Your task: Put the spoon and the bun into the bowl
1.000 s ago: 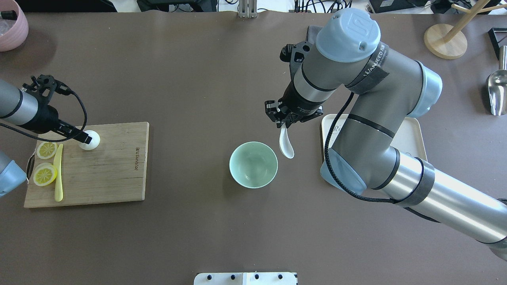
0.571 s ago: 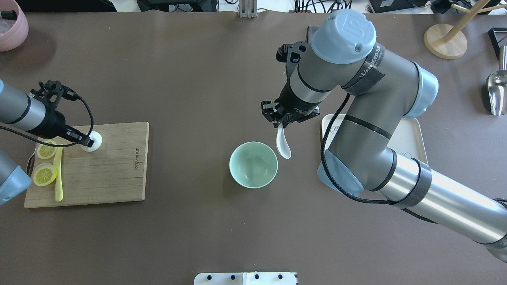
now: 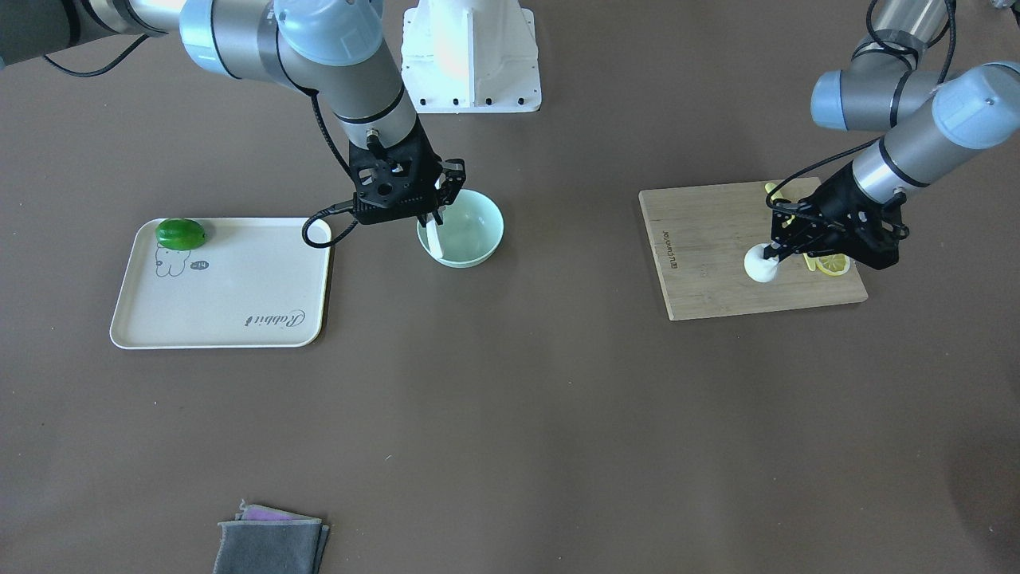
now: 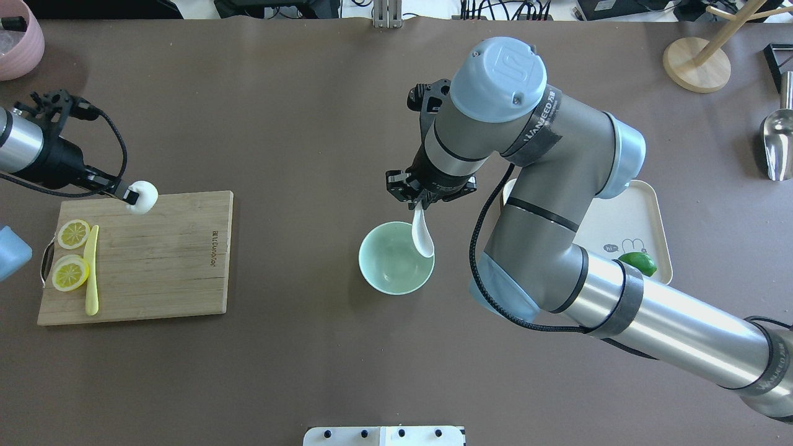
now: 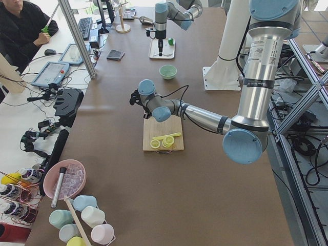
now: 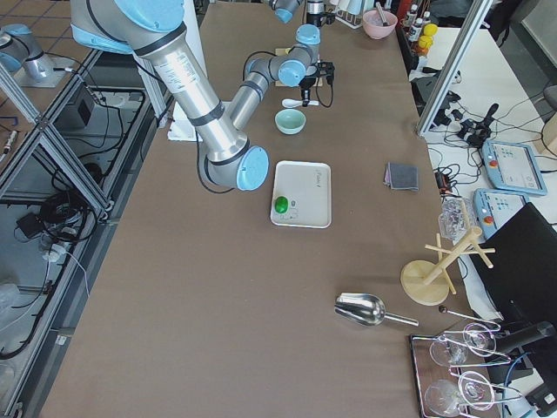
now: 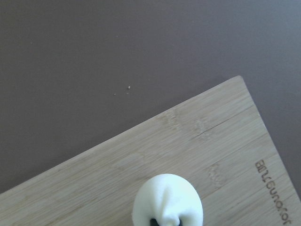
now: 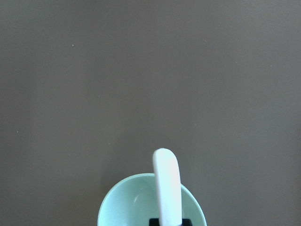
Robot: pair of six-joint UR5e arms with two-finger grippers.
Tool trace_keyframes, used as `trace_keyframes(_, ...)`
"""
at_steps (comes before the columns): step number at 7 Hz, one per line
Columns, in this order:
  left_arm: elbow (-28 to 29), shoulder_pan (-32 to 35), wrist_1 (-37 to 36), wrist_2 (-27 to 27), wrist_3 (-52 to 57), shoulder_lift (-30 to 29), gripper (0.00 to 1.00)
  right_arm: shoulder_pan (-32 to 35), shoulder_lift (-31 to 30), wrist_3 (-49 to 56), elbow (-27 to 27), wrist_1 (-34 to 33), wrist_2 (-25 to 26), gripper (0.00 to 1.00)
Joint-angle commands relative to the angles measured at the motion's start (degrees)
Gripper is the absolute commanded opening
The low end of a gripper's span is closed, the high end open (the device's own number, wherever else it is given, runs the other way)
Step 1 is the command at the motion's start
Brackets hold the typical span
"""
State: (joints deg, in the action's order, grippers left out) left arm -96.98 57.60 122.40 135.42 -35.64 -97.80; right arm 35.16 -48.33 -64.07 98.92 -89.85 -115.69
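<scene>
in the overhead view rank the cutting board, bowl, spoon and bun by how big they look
1. cutting board
2. bowl
3. spoon and bun: too close to rank. The spoon is longer, the bun rounder, and both seem raised off the table, nearer the camera.

The right gripper (image 4: 420, 202) has swung left, bringing the spoon (image 4: 424, 238) from beside the bowl (image 4: 367, 272) to over its right inner side. The left gripper (image 4: 133, 197) has drawn the bun (image 4: 144, 197) back to the board's (image 4: 161, 260) far edge. The right arm's shift uncovers a lime (image 4: 638, 263).
</scene>
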Motion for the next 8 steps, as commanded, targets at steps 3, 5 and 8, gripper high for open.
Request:
trace_keyframes(3, -0.1, 3.1, -5.2, 1.2, -0.1, -4.2, 0.00, -4.5, 0.6, -5.4, -9.8, 12.3, 5.0, 0.00)
trace_keyframes(5, 0.0, 3.1, -5.2, 1.2, -0.1, -4.4, 0.00, -5.5, 1.0, -6.6, -9.8, 12.3, 5.3, 0.09)
trace_keyframes(8, 0.0, 3.1, -5.2, 1.3, -0.2, -4.6, 0.00, -5.5, 0.0, -6.8, -6.8, 11.3, 4.8, 1.00)
